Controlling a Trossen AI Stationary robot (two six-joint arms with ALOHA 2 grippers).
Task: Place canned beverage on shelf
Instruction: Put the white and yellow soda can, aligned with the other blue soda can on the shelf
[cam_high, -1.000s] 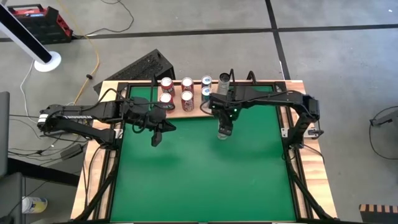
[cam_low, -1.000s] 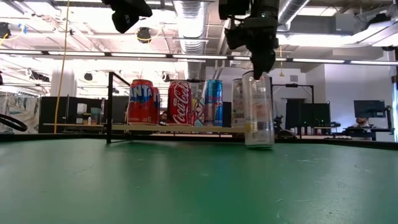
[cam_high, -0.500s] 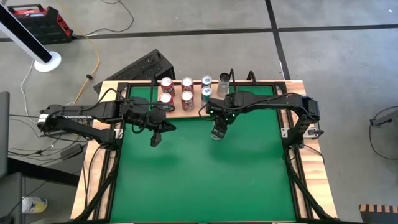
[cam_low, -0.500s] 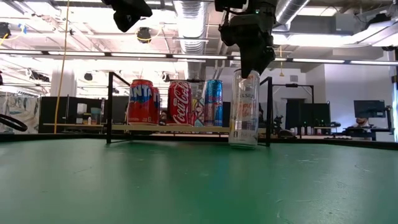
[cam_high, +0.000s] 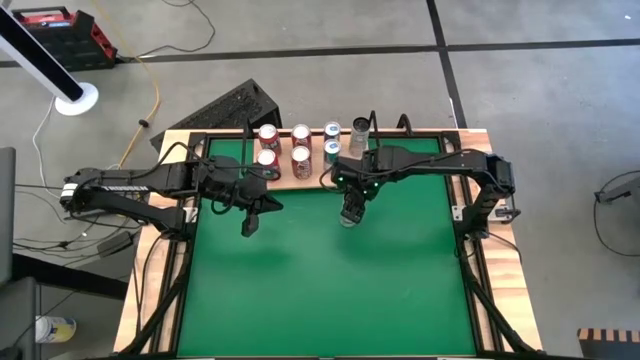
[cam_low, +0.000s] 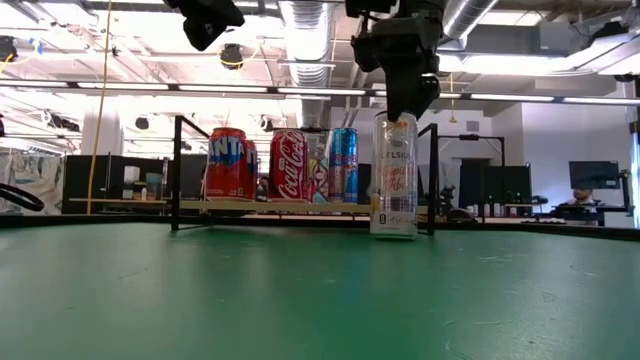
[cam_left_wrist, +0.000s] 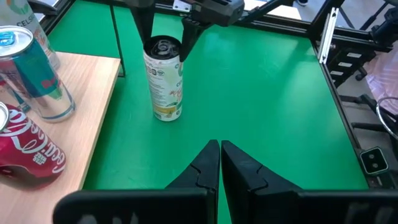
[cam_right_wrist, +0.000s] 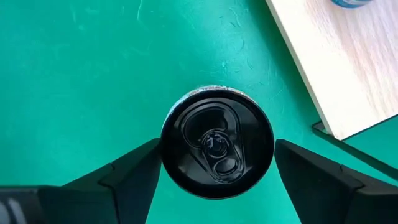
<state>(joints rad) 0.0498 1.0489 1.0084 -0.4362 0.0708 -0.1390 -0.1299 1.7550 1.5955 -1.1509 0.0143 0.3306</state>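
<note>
Far left: left tool (cam_high: 250, 226), hung over the green desk (cam_high: 320, 290) in front of the shelf's left end, fingers pressed flat together, nothing between them — idle. From its wrist view, fingers (cam_left_wrist: 208, 165) seen shut, aimed toward the can across open green.

Behind and between the arms: the shelf (cam_high: 300, 172), a pale wood board with thin black rod ends, already carrying several cans — red ones (cam_low: 290, 165) and a blue one (cam_low: 343, 164) in the low view. Its front right corner looks bare, judging from the right wrist view, where a board corner (cam_right_wrist: 336, 74) lies just beside the can.

Right of centre: the canned beverage (cam_low: 394, 176), tall, slim and pale, upright on the desk just in front of the shelf's right end, long axis vertical. Directly above it, right tool (cam_high: 350, 211), pointing straight down over the can. Fingers (cam_right_wrist: 134, 174) spread wide on either side of the black lid (cam_right_wrist: 216, 144), a sliver of green showing on the one side — apparently astride rather than clamped, no firm hold evident.

Key relation: can straight below the right tool, shelf just beyond it, away from the robot. Right arm far nearer than left — likely a close, lift and short carry back onto the board.
</note>
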